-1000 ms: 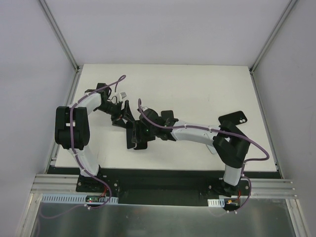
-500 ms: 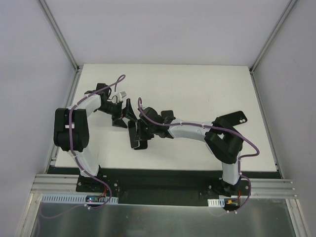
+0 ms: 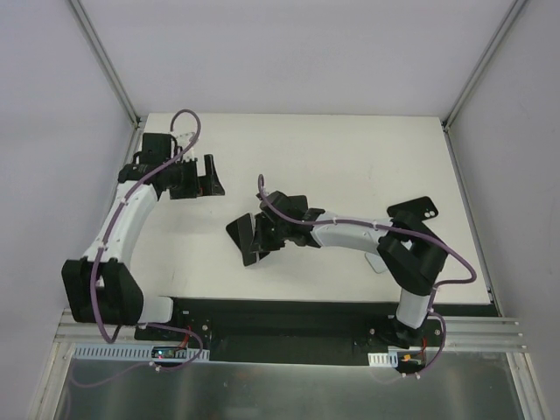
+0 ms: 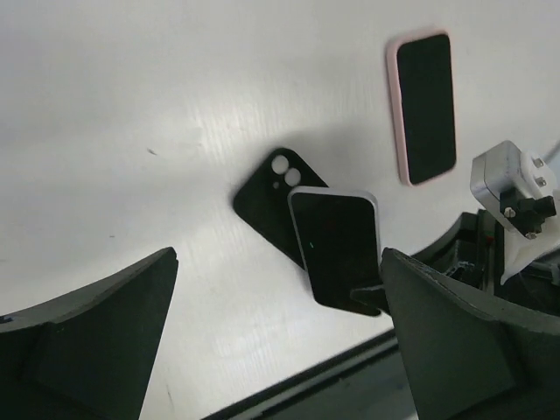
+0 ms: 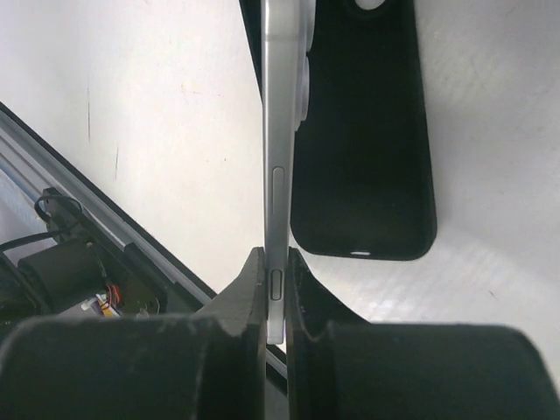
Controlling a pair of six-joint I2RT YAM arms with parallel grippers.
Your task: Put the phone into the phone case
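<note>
We clamp the phone (image 5: 280, 131) edge-on in our right gripper (image 5: 276, 262) | phone case (image 5: 367, 157) lies flat on the table (image 3: 350, 149) beside it | our left gripper (image 3: 212, 177) gapes wide, empty

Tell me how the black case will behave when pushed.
The black case lies flat and unheld on the smooth white table, so a push from the phone will likely slide it. It looks thin and probably flexible, so its rim may bend.

White table (image 3: 350, 157), pink-cased phone (image 4: 423, 105) lying flat
</note>
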